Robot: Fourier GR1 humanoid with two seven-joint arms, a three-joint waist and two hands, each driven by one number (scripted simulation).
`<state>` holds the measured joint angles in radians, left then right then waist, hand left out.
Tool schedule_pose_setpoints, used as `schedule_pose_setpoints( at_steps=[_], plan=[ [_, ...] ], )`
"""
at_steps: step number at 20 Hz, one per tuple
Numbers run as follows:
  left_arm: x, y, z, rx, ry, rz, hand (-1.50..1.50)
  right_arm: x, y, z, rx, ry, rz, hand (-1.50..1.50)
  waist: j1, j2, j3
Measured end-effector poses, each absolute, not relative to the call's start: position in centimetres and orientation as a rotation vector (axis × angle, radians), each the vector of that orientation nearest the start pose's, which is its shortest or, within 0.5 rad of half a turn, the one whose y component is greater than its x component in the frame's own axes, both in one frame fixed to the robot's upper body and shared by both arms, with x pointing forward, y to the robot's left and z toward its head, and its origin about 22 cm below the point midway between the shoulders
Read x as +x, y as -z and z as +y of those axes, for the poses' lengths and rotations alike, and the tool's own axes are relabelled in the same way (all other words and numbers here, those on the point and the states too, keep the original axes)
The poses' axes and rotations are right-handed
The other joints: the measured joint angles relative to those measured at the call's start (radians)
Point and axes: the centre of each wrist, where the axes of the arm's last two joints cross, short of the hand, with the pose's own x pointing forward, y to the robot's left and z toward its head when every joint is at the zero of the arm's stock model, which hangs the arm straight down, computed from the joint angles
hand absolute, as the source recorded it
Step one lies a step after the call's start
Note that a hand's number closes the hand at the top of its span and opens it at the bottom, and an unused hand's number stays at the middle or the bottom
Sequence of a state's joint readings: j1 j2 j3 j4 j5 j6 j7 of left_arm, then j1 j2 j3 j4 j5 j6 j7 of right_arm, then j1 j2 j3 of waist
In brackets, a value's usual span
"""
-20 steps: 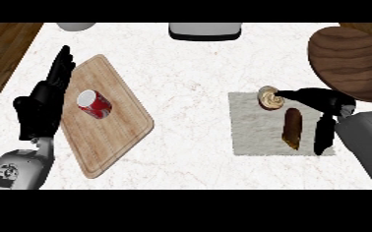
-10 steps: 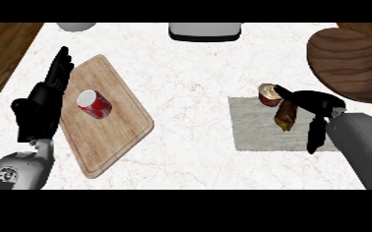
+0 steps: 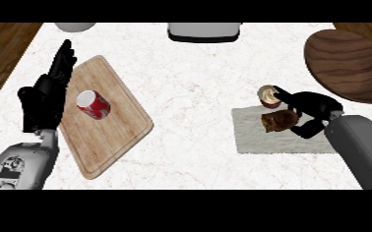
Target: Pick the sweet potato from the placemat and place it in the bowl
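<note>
The brown sweet potato [image 3: 279,121] is in my right hand [image 3: 314,109], whose black fingers curl round it above the grey placemat [image 3: 269,140] at the right. The dark wooden bowl [image 3: 344,64] stands at the far right, up and to the right of that hand, partly cut off by the view's edge. A small brown cupcake [image 3: 269,96] with a pale top stands at the placemat's upper edge, just left of the hand. My left hand [image 3: 45,98] rests open at the left edge, fingers pointing up.
A wooden cutting board [image 3: 109,128] lies at the left with a red can [image 3: 93,104] on it, beside my left hand. A white appliance [image 3: 204,30] and a pale round object [image 3: 75,26] stand along the counter's far edge.
My right hand has closed on the sweet potato and lifted it, turning it from lying lengthwise on the placemat. The hand stayed over the placemat. The left hand has moved slightly.
</note>
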<state>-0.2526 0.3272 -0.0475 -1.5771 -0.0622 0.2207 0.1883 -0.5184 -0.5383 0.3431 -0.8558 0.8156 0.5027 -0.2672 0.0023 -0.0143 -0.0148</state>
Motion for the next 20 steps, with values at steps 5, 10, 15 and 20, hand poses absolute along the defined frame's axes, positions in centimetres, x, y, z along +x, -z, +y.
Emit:
schedule_pose_setpoints(
  at_steps=[5, 10, 15, 20],
  plan=[
    [28.9, -7.6, 26.4, 0.387, 0.172, -1.651, 0.0, 35.0, -0.6, -32.2, -0.346, -1.599, -0.907, 1.5, 0.001, -0.002, -0.002],
    [29.1, -8.0, 26.6, 0.394, 0.166, -1.646, 0.0, 35.0, -0.9, -32.1, -0.334, -1.602, -0.975, 1.5, -0.002, 0.0, 0.001],
    [28.4, -8.1, 26.6, 0.399, 0.165, -1.644, 0.0, 35.2, -1.1, -26.9, -0.395, -1.485, -1.096, 1.5, -0.007, -0.001, 0.005],
    [28.4, -7.7, 26.7, 0.396, 0.17, -1.639, 0.0, 34.8, -0.9, -17.1, -0.478, -1.217, -1.227, 1.5, -0.002, 0.003, 0.009]
  ],
)
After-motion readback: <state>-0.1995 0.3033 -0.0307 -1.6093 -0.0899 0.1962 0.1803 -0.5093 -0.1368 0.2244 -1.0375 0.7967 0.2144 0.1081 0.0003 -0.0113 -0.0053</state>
